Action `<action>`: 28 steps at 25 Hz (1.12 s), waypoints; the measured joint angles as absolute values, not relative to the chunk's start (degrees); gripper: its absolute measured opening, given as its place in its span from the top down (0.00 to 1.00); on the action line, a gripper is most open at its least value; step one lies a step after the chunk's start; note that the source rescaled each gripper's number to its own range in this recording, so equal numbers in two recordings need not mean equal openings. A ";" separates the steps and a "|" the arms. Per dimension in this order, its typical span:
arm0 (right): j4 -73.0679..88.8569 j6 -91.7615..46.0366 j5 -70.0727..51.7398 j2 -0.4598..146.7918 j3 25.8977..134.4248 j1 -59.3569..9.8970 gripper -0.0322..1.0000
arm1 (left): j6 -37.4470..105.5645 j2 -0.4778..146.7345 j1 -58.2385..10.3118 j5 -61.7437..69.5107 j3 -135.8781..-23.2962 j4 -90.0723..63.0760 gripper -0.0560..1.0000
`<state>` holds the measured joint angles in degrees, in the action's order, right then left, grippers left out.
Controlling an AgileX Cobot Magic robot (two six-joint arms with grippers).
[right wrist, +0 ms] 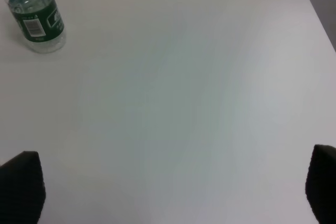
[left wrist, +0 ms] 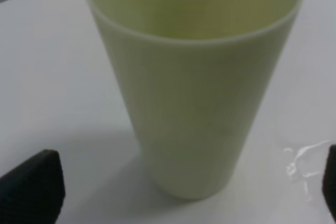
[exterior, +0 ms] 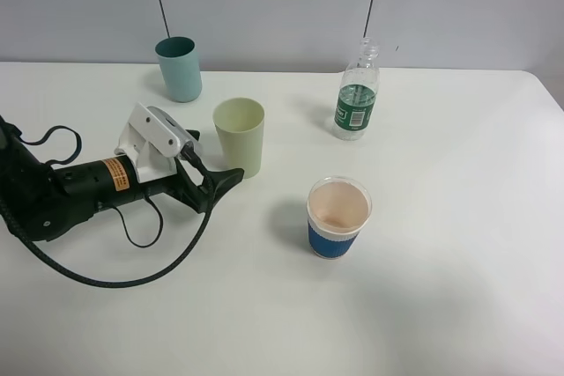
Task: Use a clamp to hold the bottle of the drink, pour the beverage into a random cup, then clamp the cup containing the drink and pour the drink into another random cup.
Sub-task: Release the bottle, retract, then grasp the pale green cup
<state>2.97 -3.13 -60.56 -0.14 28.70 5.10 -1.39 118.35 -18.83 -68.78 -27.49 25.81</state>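
Tipping risk: left end effector [exterior: 220,187] sits wide open, empty, cup [exterior: 239,134] upright just ahead of it on the worktop [exterior: 458,288]; we reckon an off-centre close shoves it over (tapered, light). Right end effector [right wrist: 170,184] open too, holding nothing, well apart from the bottle [exterior: 356,99].

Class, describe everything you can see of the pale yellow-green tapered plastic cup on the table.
The pale yellow-green tapered plastic cup is plain and opaque, its wide round rim narrowing to a smaller base. It stands upright on the white table, mouth up; whether it holds liquid cannot be told. The open left gripper flanks its base with black fingertips, without touching it.
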 joint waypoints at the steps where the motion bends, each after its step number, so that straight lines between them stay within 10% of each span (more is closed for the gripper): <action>1: 2.97 -3.13 -60.56 -0.14 28.70 5.10 0.00 | -1.39 118.99 -18.71 -68.89 -28.10 25.64 0.00; 28: 2.97 -3.13 -60.56 -0.14 28.70 5.10 0.00 | -1.44 124.84 -18.65 -68.98 -40.38 35.47 0.00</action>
<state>2.97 -3.13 -60.56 -0.14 28.70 5.10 -1.44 124.84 -18.65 -68.98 -40.38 35.47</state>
